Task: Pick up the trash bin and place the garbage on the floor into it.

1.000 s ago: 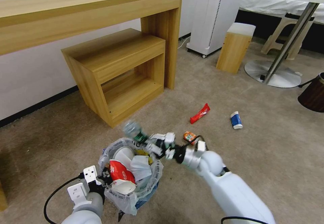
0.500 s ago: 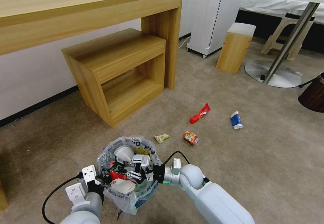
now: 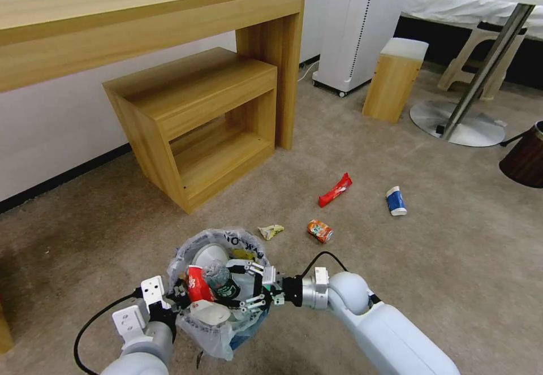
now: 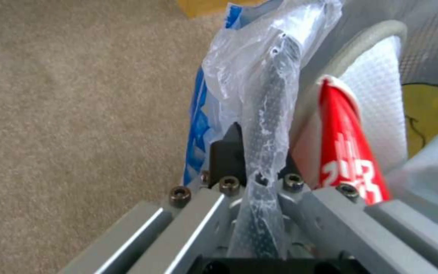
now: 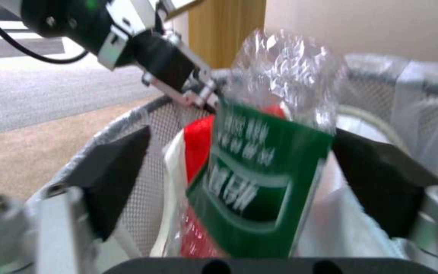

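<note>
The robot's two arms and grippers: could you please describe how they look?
Both arms have smooth white shells. The right gripper has a black-and-silver wrist, white linkage fingers with dark pads and a looping black cable. The left gripper has white blocks, grey fingers with hex screws and a black cable.

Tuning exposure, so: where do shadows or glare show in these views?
Head view: soft shade inside the wooden bench. Left wrist view: glare on the trash bin liner pinched by the left gripper. Right wrist view: highlights on the plastic bottle inside the open right gripper.

The red wrapper [image 4: 351, 152] in the trash bin [image 3: 237, 330] bears unreadable white characters.
</note>
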{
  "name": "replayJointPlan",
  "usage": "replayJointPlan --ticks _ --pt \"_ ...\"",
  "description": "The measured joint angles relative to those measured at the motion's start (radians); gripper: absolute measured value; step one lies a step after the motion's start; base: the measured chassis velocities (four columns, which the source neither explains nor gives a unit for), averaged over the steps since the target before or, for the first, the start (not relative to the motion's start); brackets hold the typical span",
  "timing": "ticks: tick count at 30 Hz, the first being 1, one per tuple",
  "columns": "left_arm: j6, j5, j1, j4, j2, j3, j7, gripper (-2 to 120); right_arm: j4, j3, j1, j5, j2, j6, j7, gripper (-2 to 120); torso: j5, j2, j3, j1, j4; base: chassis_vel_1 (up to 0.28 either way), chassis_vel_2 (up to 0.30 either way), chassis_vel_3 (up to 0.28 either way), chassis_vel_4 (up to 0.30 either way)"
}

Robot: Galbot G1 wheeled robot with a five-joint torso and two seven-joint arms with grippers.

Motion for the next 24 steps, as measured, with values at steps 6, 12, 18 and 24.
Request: replayJointPlan --ticks 6,12,18,24 --pt "0.001 -0.004 0.001 -0.008 0.006 0.001 0.001 0 0.053 0.018 -0.004 0.038 -0.041 0.002 -0.017 100 -0.0001 0.0 0.0 0.0 0.0 0.0 0.0 0.0 0.0" --pt "-0.002 0.001 -0.008 0.001 0.013 -0.028 -0.021 0 0.126 0.116 -0.015 0.145 -0.082 0.015 0.023 100 -0.0009 0.0 0.0 0.0 -0.0004 0.0 0.0 0.0 0.0" --pt "0.003 -0.009 -0.012 0.008 0.015 -0.018 -0.013 0 0.191 0.134 -0.045 0.231 -0.086 0.033 0.085 100 0.0003 0.0 0.0 0.0 -0.0004 0.0 0.0 0.0 0.0" --pt "0.005 -0.014 -0.007 0.005 0.023 -0.023 -0.015 0 0.207 0.139 -0.065 0.242 -0.075 0.05 0.094 100 0.0 0.0 0.0 0.0 0.0 0.0 0.0 0.0 0.0"
